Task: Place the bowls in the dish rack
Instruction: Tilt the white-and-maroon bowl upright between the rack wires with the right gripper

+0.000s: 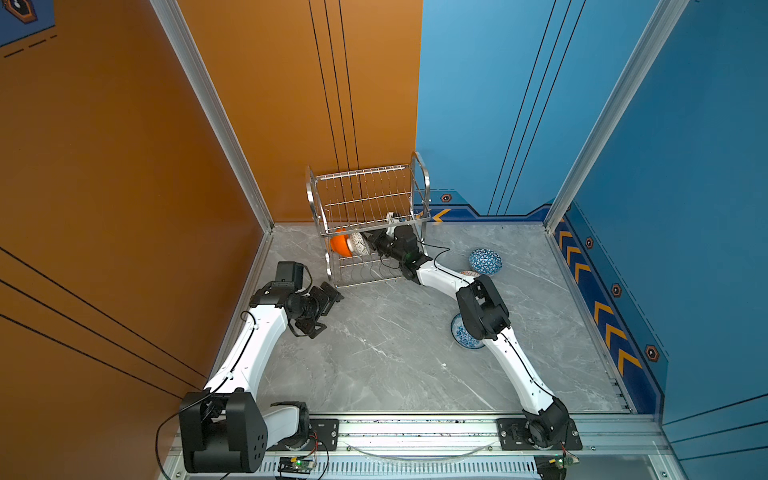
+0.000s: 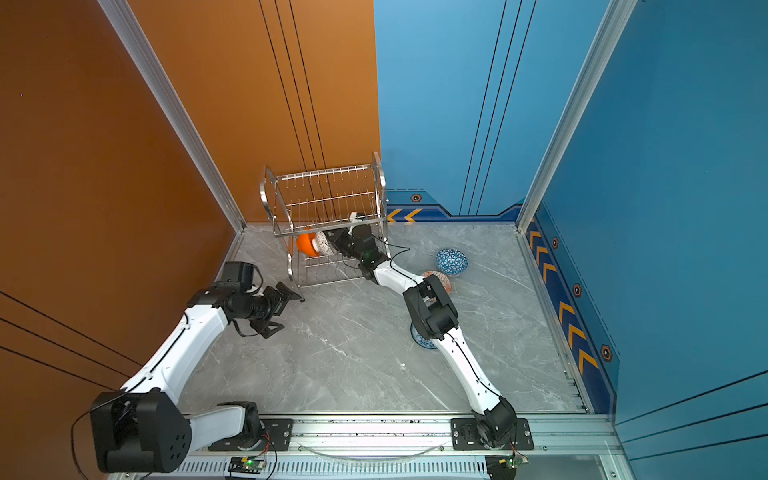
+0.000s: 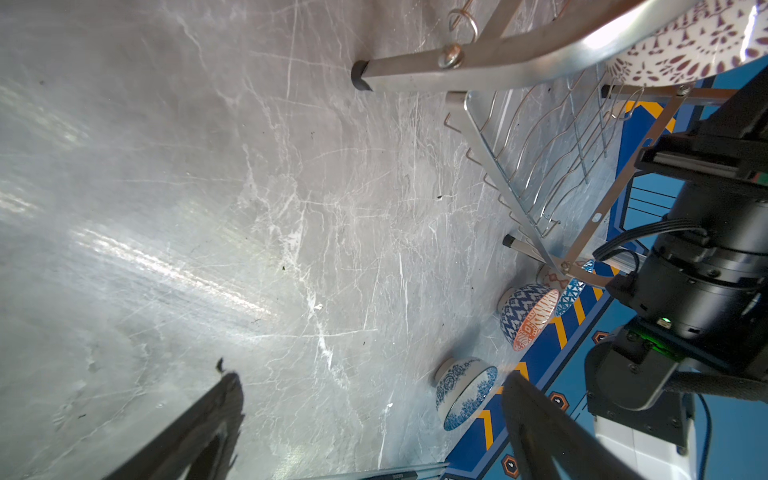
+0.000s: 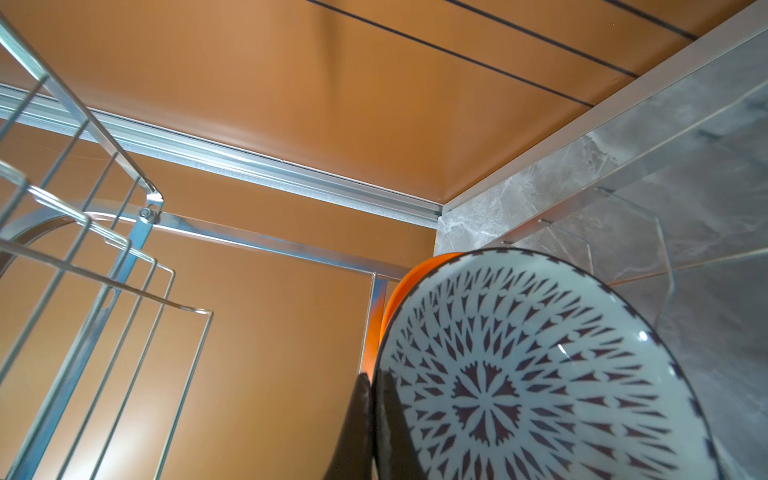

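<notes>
In both top views the grey veined table [image 1: 374,365] lies open through its middle and front. The shiny wire dish rack [image 1: 361,170] stands at the back edge by the orange wall [image 1: 270,104]. On its wavy lower shelf the glossy orange bowl [image 1: 338,246] stands on edge, with the lattice bowl [image 1: 358,243] just beside it and the right gripper [image 1: 369,241] reaching in under the upper tier. The triangle bowl [image 1: 485,261], geometric bowl [image 2: 444,279] and floral bowl [image 1: 459,336] sit on the table to the right.

From the left wrist, the left gripper [image 3: 372,376] is spread wide, holding nothing, over scratched stone.

From the right wrist, the right gripper [image 4: 374,386] is pinched tight on the rim of the lattice bowl [image 4: 540,374], the orange bowl [image 4: 415,274] close behind.
</notes>
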Controlling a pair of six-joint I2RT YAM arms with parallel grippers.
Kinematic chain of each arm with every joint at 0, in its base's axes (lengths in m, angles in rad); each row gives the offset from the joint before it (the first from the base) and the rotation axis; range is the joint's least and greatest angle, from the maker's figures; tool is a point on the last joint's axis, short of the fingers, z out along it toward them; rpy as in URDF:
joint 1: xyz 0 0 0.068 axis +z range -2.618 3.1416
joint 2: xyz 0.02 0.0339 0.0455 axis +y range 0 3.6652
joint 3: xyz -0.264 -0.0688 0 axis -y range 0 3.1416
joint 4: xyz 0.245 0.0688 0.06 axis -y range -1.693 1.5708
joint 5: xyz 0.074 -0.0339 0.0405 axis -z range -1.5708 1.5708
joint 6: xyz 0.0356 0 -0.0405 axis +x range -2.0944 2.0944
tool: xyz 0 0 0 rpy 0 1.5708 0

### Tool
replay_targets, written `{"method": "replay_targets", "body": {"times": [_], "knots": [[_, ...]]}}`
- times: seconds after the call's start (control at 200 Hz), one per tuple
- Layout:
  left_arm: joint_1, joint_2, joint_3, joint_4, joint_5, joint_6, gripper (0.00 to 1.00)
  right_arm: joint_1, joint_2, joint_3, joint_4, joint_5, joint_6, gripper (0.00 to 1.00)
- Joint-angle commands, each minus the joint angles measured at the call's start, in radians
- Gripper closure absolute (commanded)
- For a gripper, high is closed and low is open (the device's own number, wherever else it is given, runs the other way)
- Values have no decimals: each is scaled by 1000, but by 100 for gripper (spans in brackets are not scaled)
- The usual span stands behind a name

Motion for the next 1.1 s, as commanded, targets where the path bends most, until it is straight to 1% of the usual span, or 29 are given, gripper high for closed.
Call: {"method": "replay_targets", "body": {"times": [0.0,0.275,0.42,0.711,0.781,0.836,0.891,0.951,1.046,1.096], "knots": [[4,2,13,-23,20,27,2,10,34,46,33,38,38,100],[3,1,4,-22,18,29,2,13,49,57,55,51,70,100],[1,5,4,-23,15,28,2,10,50,77,38,46,64,100],[1,4,6,-22,12,30,2,-1,4,71,-90,-2,-39,100],[1,2,4,-22,10,28,2,-4,-8,75,-155,-7,-75,100],[1,1,4,-23,10,29,2,-4,-22,73,-200,-15,-120,96],[2,-1,2,-23,11,28,2,-3,-35,64,-230,-23,-157,95],[2,-5,2,-23,10,27,2,-3,-51,38,-225,-26,-167,92],[5,-15,-2,-23,10,25,2,-3,-76,-1,-221,-27,-178,91],[6,-18,-4,-23,10,22,2,-2,-87,-10,-234,-31,-193,88]]}}
